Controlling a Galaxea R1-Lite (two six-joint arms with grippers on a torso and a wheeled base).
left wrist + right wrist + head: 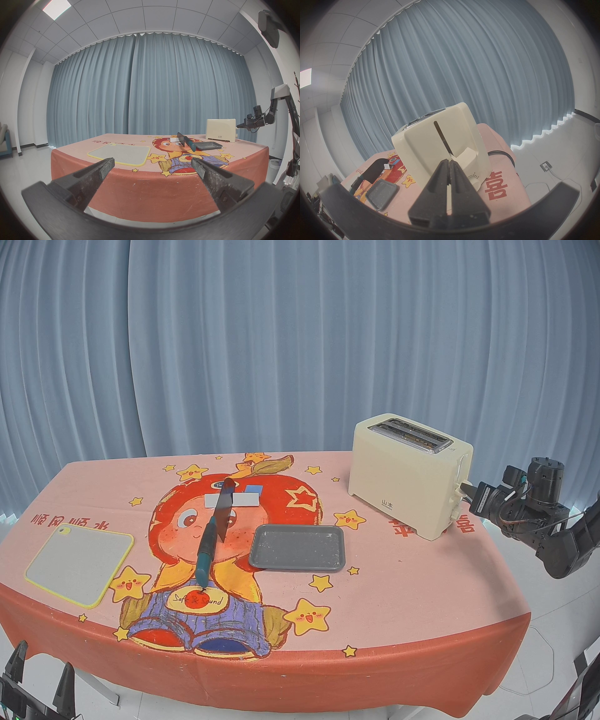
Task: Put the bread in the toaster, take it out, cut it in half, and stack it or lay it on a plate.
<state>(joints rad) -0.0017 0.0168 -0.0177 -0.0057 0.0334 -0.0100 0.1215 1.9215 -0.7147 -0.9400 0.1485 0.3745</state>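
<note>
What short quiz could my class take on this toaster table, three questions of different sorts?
1. True or false: the right claw is shut and sits close to the toaster.
2. Which thing lies between the cutting board and the grey tray? A: the knife. B: a spoon. C: a cup.
3. Fill the gap: the left claw, low before the table's front edge, is ____ (open or shut).

Key: 1 true; 2 A; 3 open.
</note>
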